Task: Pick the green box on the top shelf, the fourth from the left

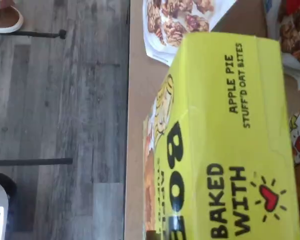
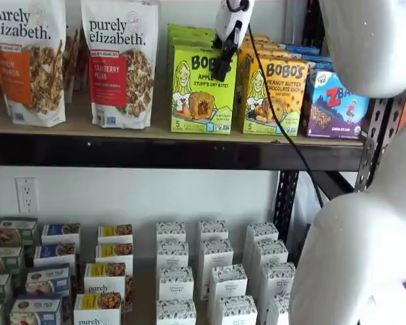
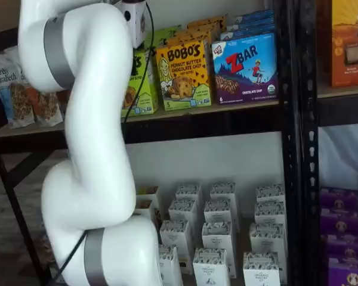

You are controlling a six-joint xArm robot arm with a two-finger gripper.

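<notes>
The green box [image 2: 201, 91] stands upright on the top shelf [image 2: 149, 133], a lime carton reading BOBO'S Apple Pie, with more green cartons behind it. My gripper [image 2: 222, 68] comes down from above at the box's upper right corner. Only one black finger [image 2: 224, 55] shows, lying across the box's front, so I cannot tell its state. In the wrist view the green box [image 1: 230, 140] fills much of the picture's right half, close below the camera, on the tan shelf board [image 1: 139, 90]. In a shelf view the white arm hides most of the green box [image 3: 144, 83].
A yellow-orange Bobo's peanut butter box [image 2: 273, 96] stands right beside the green box, then a blue ZBar box [image 2: 335, 105]. Purely Elizabeth granola bags [image 2: 122, 64] stand on its other side. Small white cartons [image 2: 213, 271] fill the lower level. A black cable [image 2: 284, 128] hangs from the gripper.
</notes>
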